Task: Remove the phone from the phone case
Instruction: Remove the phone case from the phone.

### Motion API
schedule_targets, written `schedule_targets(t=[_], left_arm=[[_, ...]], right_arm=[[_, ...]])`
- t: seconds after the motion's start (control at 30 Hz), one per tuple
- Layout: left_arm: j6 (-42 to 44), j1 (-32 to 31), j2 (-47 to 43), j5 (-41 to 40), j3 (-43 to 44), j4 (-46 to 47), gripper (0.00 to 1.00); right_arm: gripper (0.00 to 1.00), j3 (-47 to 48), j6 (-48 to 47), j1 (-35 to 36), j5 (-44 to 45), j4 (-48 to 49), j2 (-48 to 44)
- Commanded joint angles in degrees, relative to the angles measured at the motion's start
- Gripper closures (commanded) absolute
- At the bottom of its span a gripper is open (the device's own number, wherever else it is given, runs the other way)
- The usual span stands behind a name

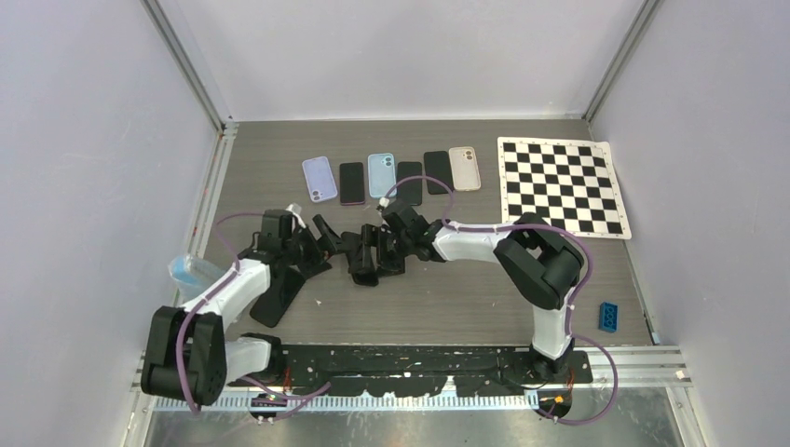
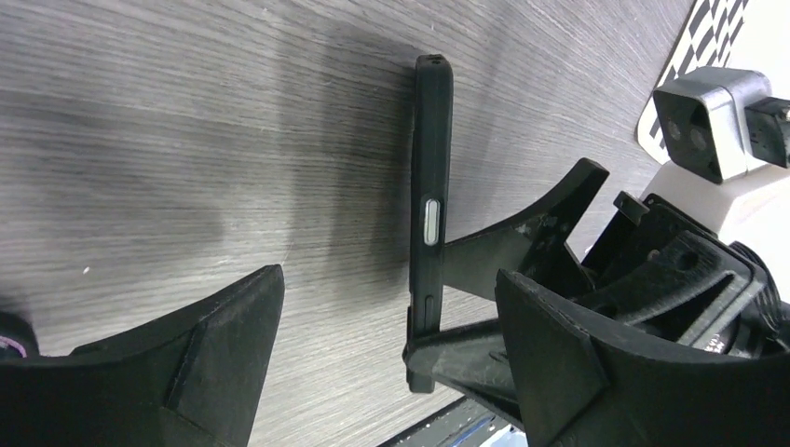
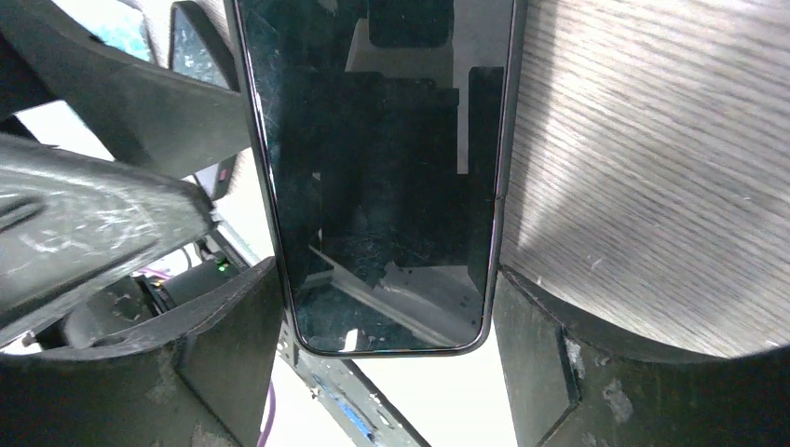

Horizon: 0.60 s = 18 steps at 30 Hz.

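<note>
Mid-table, left gripper [image 2: 389, 289]: jaws spread, straddling the cased phone [image 2: 430, 186] edge-on without touching it, probably lining up to peel the case.
Right gripper [image 3: 387, 307]: clamped across the long edges, steadying it for the other arm.
Far side: row of loose phones and cases [image 1: 380, 175], lying flat.

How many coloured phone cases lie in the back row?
3: purple case at left end, blue case in the middle, beige case at right end; none looks hidden.
</note>
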Motion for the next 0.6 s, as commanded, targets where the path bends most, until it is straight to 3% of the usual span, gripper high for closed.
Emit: schedule_targets(t=[0.0, 0.2, 0.57], left_arm=[[1.85, -0.23, 3.85, 3.73, 1.04, 5.51, 0.16], [5.93, -0.17, 10.98, 4.53, 6.49, 1.79, 0.26], [2.89, -0.44, 16.63, 7.37, 6.54, 5.29, 0.69]], right_arm=[[0.49, -0.19, 4.19, 0.25, -4.58, 10.18, -0.52], [0.50, -0.34, 6.63, 0.26, -6.86, 13.15, 0.30], [0.45, 0.12, 5.65, 0.21, -7.44, 12.87, 1.64]])
